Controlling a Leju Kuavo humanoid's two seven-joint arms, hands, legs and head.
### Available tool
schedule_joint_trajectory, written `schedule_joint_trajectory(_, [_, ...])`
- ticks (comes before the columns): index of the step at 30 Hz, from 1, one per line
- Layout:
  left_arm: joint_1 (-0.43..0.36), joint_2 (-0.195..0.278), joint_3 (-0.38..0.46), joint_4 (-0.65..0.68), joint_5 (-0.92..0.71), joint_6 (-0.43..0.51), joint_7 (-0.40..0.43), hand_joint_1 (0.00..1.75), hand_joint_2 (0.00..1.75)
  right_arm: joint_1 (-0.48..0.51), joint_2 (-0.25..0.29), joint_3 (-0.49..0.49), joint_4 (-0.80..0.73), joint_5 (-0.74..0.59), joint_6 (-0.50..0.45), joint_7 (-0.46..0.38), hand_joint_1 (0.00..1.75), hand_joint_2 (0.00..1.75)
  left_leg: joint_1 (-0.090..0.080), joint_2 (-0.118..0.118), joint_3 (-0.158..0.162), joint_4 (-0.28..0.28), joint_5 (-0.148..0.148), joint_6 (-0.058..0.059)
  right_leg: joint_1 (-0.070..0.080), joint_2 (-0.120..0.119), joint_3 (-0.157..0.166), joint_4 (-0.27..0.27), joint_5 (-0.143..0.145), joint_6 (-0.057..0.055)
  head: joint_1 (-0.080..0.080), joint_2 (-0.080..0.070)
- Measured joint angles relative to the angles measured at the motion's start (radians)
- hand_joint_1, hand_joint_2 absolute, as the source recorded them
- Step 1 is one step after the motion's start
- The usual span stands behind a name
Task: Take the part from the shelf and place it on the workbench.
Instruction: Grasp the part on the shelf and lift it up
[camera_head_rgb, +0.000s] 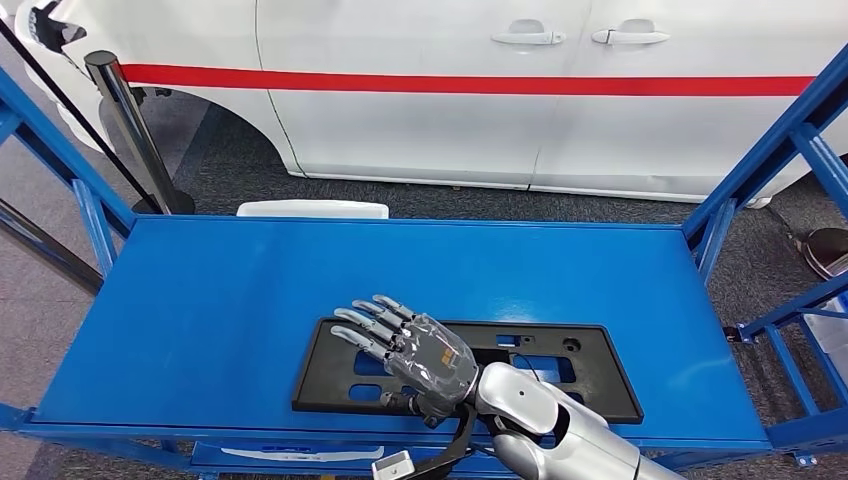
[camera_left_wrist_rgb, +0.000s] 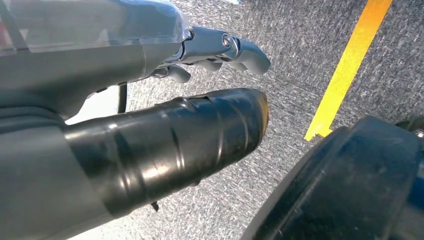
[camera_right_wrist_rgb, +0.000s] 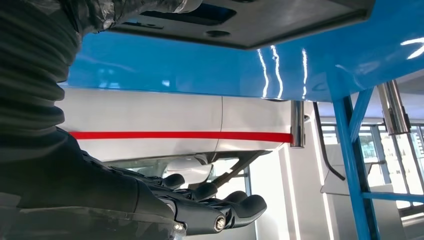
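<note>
Left to right in head view: two dark posts stand on the floor far left, beyond the blue shelf (camera_head_rgb: 200, 300). A white car (camera_head_rgb: 560, 90) w/ red stripe sits behind.

One black part (camera_head_rgb: 560, 385), a flat plate w/ cutouts, lies near the front edge of the shelf, right of centre. Right hand (camera_head_rgb: 410, 345) hovers over the part's left portion, fingers spread and extended, holding nothing; can't tell if the palm touches the plate. Right wrist view shows those fingers (camera_right_wrist_rgb: 240, 207) loosely apart w/ nothing between them.

Left hand (camera_left_wrist_rgb: 220, 47) hangs by the robot's side above grey carpet w/ a yellow floor line (camera_left_wrist_rgb: 350, 65); fingers look open, nothing in them.

Step, as I judge it: reaching for the pick, grasp not yet made. Next move calls for getting fingers under or round the plate's edge — flat and thin, so hard to lift off the surface.

Count: 1 part, 1 shelf, 2 hands, 1 car, 2 posts.
</note>
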Motion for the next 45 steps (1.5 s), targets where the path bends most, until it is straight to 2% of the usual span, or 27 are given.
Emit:
schedule_joint_trajectory(23, [0.001, 0.003, 0.000, 0.000, 0.003, 0.000, 0.003, 0.00, 0.00, 0.001, -0.002, 0.010, 0.017, -0.013, 0.012, -0.007, 0.00, 1.75, 0.000, 0.000, 0.000, 0.000, 0.000, 0.000, 0.000, 0.000, 0.000, 0.000, 0.000, 0.000, 0.000, 0.000])
schedule_joint_trajectory(33, [0.001, 0.004, 0.000, 0.000, 0.003, 0.002, 0.003, 0.00, 0.00, 0.004, -0.020, 0.015, 0.016, -0.019, 0.013, -0.022, 0.00, 1.75, 0.000, 0.000, 0.000, 0.000, 0.000, 0.000, 0.000, 0.000, 0.000, 0.000, 0.000, 0.000, 0.000, 0.000])
schedule_joint_trajectory(39, [0.002, 0.004, -0.001, 0.000, -0.004, 0.002, 0.003, 0.00, 0.00, 0.006, -0.029, 0.020, -0.011, -0.003, -0.044, -0.038, 0.00, 1.75, 0.000, 0.000, 0.000, 0.000, 0.000, 0.000, 0.000, 0.000, 0.000, 0.000, 0.000, 0.000, 0.000, 0.000])
schedule_joint_trajectory(45, [0.002, 0.004, -0.002, 0.000, -0.007, 0.000, 0.003, 0.00, 0.00, 0.001, -0.039, 0.025, -0.048, 0.011, -0.055, -0.035, 0.00, 1.75, 0.000, 0.000, 0.000, 0.000, 0.000, 0.000, 0.000, 0.000, 0.000, 0.000, 0.000, 0.000, 0.000, 0.000])
